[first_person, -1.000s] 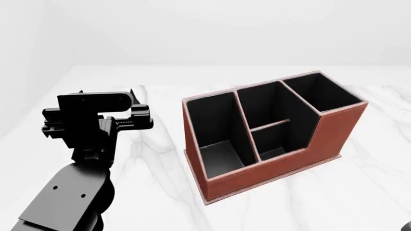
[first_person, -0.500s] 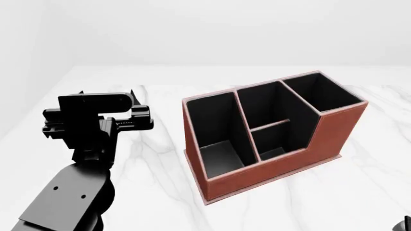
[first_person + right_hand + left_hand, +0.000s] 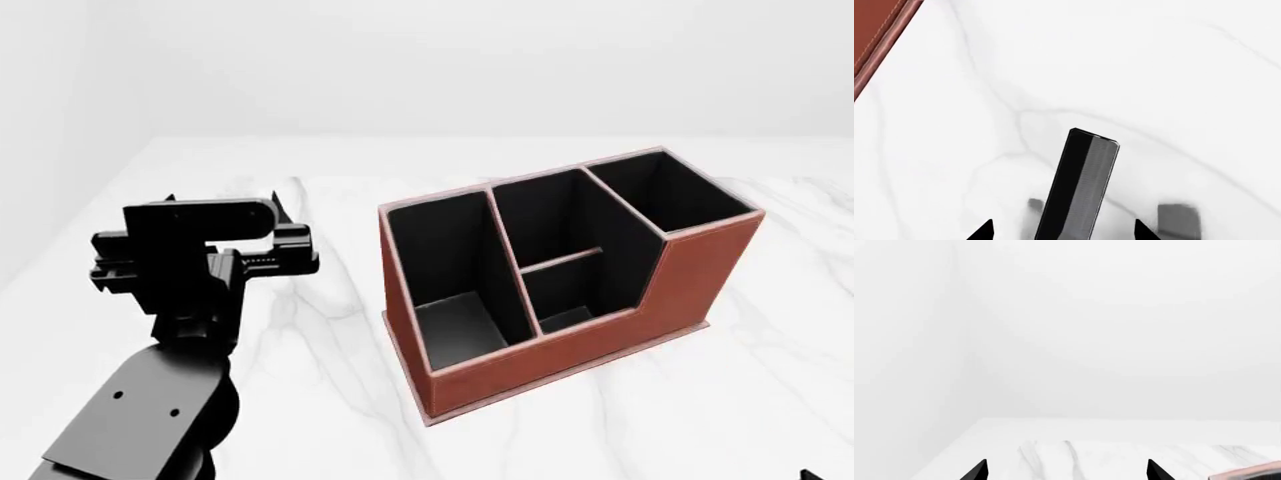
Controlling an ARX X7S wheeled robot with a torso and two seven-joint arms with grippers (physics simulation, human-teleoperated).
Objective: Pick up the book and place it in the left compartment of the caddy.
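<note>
A simulated tabletop scene, more like a bare studio than any lived-in room. White marble table [image 3: 334, 350] with faint grey veining, rendered smooth and without clutter. Plain white walls [image 3: 1121, 330] behind, meeting at a far-left corner, featureless. A reddish-brown leather-look desk caddy [image 3: 681, 275] at centre-right, hinting at an office setting.
</note>
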